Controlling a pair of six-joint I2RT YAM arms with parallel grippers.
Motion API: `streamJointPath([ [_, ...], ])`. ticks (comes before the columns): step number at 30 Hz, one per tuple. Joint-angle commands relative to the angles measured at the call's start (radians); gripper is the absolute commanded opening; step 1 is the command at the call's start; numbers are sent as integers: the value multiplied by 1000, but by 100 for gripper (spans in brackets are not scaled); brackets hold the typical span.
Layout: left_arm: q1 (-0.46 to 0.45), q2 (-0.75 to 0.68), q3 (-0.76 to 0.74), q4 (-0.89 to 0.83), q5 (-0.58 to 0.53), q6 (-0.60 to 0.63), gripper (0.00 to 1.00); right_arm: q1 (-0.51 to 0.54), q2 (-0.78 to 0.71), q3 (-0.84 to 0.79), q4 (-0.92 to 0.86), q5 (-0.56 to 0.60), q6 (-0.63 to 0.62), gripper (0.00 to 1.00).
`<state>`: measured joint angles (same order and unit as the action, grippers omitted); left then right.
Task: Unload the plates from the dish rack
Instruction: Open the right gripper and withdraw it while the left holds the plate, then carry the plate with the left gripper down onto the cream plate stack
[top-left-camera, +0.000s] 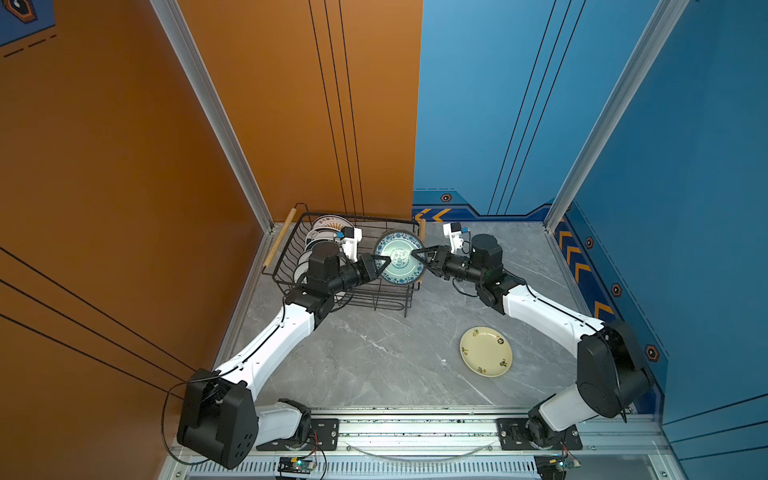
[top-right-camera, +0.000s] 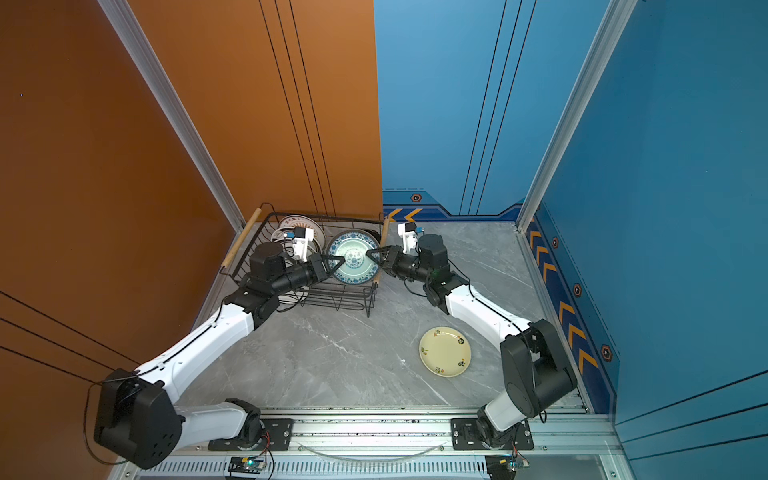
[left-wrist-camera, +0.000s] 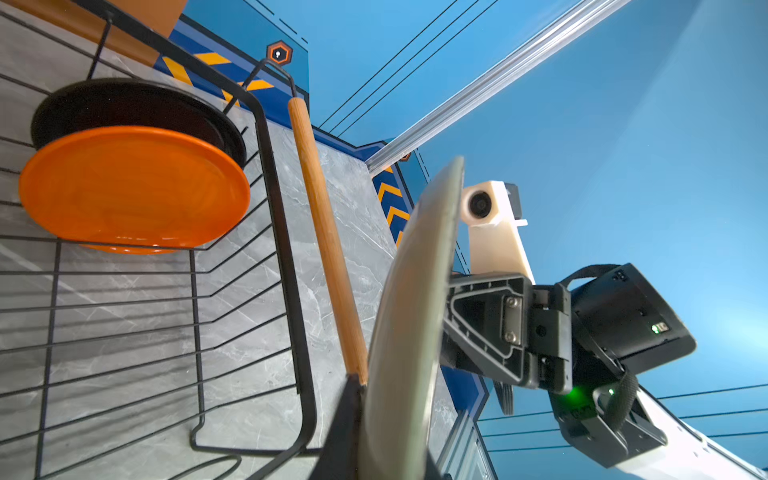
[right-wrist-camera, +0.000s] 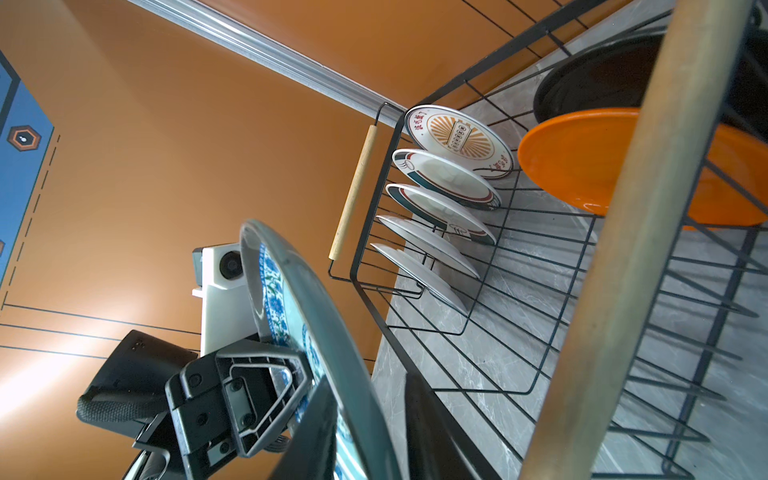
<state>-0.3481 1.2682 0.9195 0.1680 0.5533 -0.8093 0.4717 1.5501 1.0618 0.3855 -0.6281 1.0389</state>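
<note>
Aloft, teal-rimmed plate (top-left-camera: 397, 268), blue floral pattern

The dish rack (left-wrist-camera: 281, 232) is thin black-coated wire, fairly matt, and its handles (left-wrist-camera: 326, 232) are smooth pale wood. The orange plate (left-wrist-camera: 133, 187) is glossy, while the black plate (left-wrist-camera: 124, 99) behind it looks duller. The white plates (right-wrist-camera: 449, 178) are shiny and glazed. The blue-patterned plate (top-left-camera: 400, 266) is glossy on its face, dull grey-green underneath. The cream plate (top-left-camera: 485, 352) has a soft sheen. The table (top-left-camera: 374, 353) looks like smooth grey marble. My left pincer (top-left-camera: 386, 261) and right pincer (top-left-camera: 415, 253) are matt black plastic.
</note>
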Motion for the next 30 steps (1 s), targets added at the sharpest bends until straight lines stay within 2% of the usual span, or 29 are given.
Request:
streamJointPath([
  [1,-3,-46,-11,-4,44,13,0,-14,-45,1,0,-12,-38,45],
  [4,-5,-75,-5,-29,41,19,0,-40,-78,-22,-54,28,-60,69],
  [6,-5,-97,-4,-47,39,21,0,-73,-114,-36,-135,72,-91,94],
  [7,-6,-107,0,-60,40,22,0,-95,-139,-40,-195,94,-123,100],
  [11,-46,-131,55,-217,-9,78,0,-157,-274,-13,-537,287,-315,100],
  [15,-163,-145,119,-403,-142,169,0,-199,-384,65,-896,613,-493,100],
  [17,-238,-139,159,-460,-218,203,0,-235,-424,68,-978,715,-504,100],
  [21,-378,-92,187,-482,-297,213,0,-286,-458,70,-1151,991,-430,100],
  [23,-438,-55,209,-502,-342,223,0,-312,-461,62,-1195,1032,-428,100],
  [26,-512,19,244,-512,-371,234,0,-360,-466,35,-1217,966,-454,100],
  [30,-588,123,283,-499,-399,233,0,-404,-458,27,-1264,953,-528,100],
])
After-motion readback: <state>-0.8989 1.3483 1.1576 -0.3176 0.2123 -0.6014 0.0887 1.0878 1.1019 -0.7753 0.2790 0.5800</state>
